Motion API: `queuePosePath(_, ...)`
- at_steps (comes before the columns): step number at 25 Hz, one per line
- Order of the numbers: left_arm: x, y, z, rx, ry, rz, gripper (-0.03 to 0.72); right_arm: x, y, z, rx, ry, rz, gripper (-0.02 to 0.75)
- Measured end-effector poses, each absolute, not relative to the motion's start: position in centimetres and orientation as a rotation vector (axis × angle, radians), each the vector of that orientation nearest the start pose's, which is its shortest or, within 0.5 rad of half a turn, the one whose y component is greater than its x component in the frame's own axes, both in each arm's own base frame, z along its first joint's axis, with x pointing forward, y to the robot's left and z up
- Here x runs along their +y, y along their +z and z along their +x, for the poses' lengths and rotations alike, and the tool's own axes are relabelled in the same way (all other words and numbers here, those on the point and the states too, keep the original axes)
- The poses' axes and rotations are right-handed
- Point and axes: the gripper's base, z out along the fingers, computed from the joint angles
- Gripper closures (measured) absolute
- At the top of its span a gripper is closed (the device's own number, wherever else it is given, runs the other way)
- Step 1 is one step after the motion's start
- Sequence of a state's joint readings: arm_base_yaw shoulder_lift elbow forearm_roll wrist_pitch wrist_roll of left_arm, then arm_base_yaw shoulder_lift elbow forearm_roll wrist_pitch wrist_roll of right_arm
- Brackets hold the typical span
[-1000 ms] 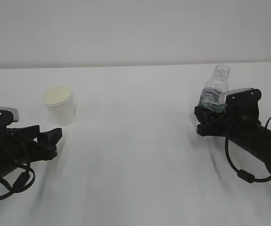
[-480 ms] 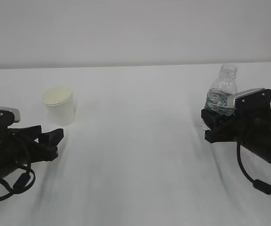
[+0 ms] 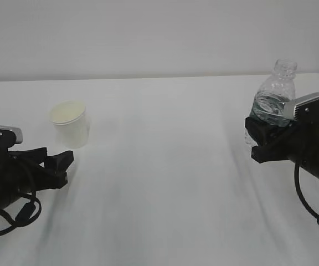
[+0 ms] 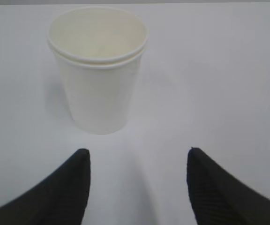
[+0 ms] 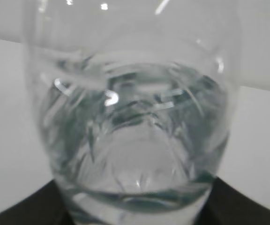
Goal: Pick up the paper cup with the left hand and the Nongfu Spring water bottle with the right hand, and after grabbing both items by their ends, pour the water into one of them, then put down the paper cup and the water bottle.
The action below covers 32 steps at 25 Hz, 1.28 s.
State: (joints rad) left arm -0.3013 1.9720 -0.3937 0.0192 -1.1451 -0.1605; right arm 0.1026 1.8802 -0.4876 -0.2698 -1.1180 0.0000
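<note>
- Right hand [image 3: 259,141]: clamped on the lower body of the Nongfu Spring water bottle [image 3: 274,97]. The bottle is carried at the far right of the exterior view, tilted slightly with its open neck toward the upper right, and appears raised clear of the table [image 3: 159,183].
- Left hand [image 3: 60,166]: released, holding nothing. It sits low at the near left, its tips pointing toward the paper cup [image 3: 70,123].
- Paper cup: stands upright on the table, far-left of centre, just beyond the left hand and not touching it. It is well apart from the bottle.
- Left wrist view only: the two black fingertips [image 4: 71,180] stand spread, with bare table between them. The paper cup [image 4: 100,70] is ahead and offset to the left of the gap. Its rolled rim and pale interior are visible; the interior looks empty.
- Right wrist view only: the Nongfu Spring water bottle [image 5: 135,131] fills the frame at close range. Water shows inside its clear body, with dark jaw surfaces at both lower corners. The label is not legible here.
- Exterior view only: shows both arms, the grey camera block [image 3: 312,102] on the right wrist, and the spacing of the two items.
- Surface: plain white table, matte, with soft shadows under each arm.
- Room: plain pale wall [image 3: 148,33] behind the far table edge.
</note>
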Motion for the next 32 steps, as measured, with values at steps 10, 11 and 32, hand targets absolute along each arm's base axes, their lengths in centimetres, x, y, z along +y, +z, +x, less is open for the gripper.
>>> queuePosePath(10,-8.3,9.0,26.3,1.913,-0.3,0.171,0.021,5.5,13.2,28.5,1.717,0.228,-0.412,0.372)
queuePosePath(11,-8.3,9.0,26.4,1.91,-0.302,0.169,0.01,5.5,13.2,28.5,1.718,0.229,-0.411,0.372)
queuePosePath(32,-9.3,6.7,30.8,1.884,-0.29,0.115,-0.001,5.5,13.1,28.4,1.72,0.233,-0.413,0.372)
